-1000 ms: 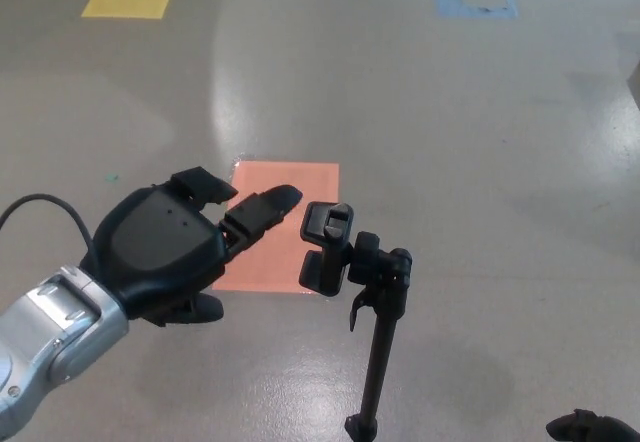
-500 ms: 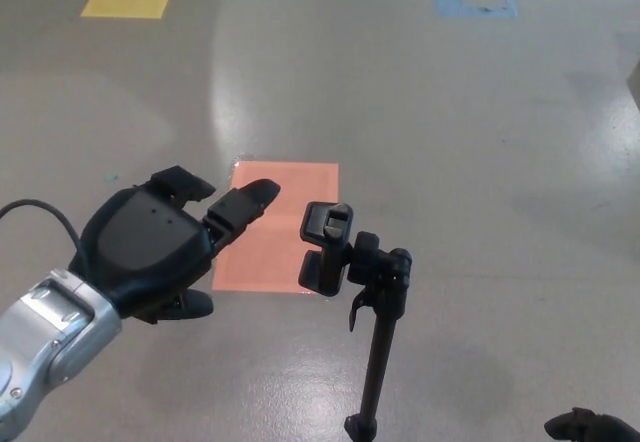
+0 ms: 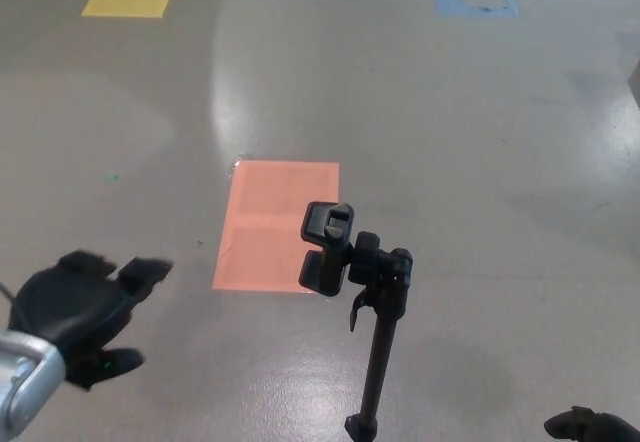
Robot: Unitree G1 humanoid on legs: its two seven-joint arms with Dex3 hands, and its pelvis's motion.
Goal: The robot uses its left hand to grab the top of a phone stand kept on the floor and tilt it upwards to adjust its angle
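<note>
The left hand [image 3: 75, 314] has withdrawn from its earlier position beside the clamp head of the phone stand [image 3: 352, 262] to the lower left corner of the view. The stand's head now lies well apart from the hand, to its right. The orange floor patch [image 3: 275, 222], formerly partly covered by the fingers, is now clear of them but still partly covered by the stand's head. The hand is motion-blurred; its fingers appear spread.

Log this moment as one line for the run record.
left hand: open, pulled back, clear of stand | phone stand: upright on floor, untouched | right hand: edge only, state unclear
</note>
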